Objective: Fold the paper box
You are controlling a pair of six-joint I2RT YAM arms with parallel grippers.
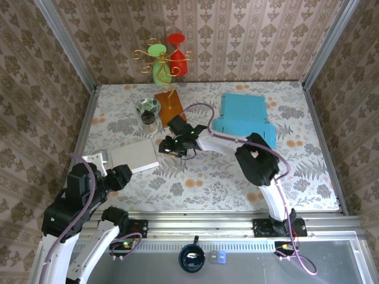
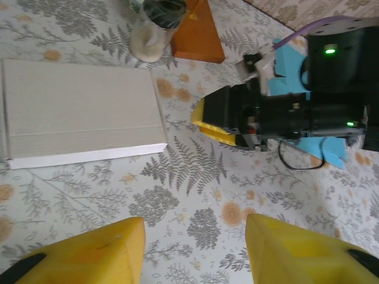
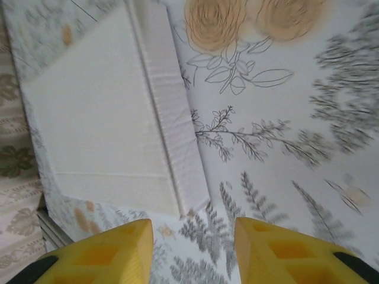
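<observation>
The white paper box (image 1: 135, 157) lies flat on the flowered counter (image 1: 237, 177), folded shut as a thin slab. In the overhead view the right end effector (image 1: 169, 145) hangs just beside the box's right edge. It does not touch the box.

Its own camera shows the right end effector (image 3: 192, 251) with its yellow fingers (image 3: 98, 254) spread apart and nothing between them. The box (image 3: 106, 118) lies ahead of them and to the left, its narrow side panel facing right.

The left end effector (image 2: 192, 251) is also spread wide and empty above bare counter. The box (image 2: 83, 112) sits ahead of it and to the left. The right end effector (image 2: 204, 121) is ahead and to the right, yellow tips pointing toward the box but short of it.

Beyond the right end effector stand a glass jar (image 1: 148, 120) and an orange block (image 1: 170, 104). Behind its wrist lies a blue cardboard box (image 1: 243, 118), opened out.
</observation>
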